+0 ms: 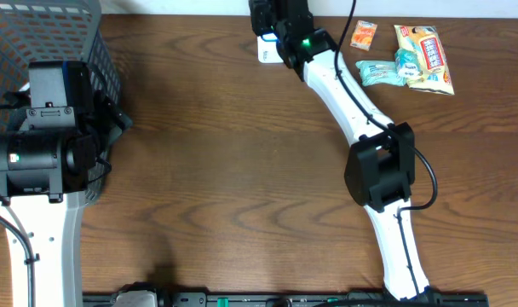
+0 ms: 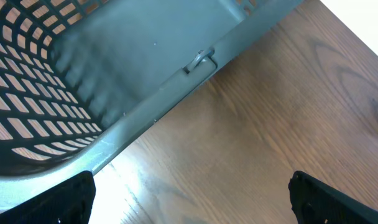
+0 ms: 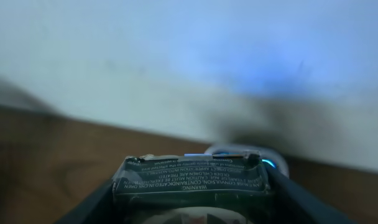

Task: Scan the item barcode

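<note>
Packet (image 3: 192,180): found pinched across its width between the fingers of the right gripper (image 3: 192,208), jaws closed partway onto it. Dark wrapper, warning print read upside down. Was held well above the far edge of the table (image 1: 242,170), close to the pale wall (image 3: 176,50). Saw a white scanner (image 3: 245,152) with a blue glow just beyond, partly hidden behind the wrapper. From overhead, noted the right arm stretched to the table's far side and three snack packs (image 1: 412,55) lying off to one side, apart from it. Found the left gripper (image 2: 192,208) spread wide and holding nothing, over bare wood beside the rim of the grey basket (image 2: 145,118).
</note>
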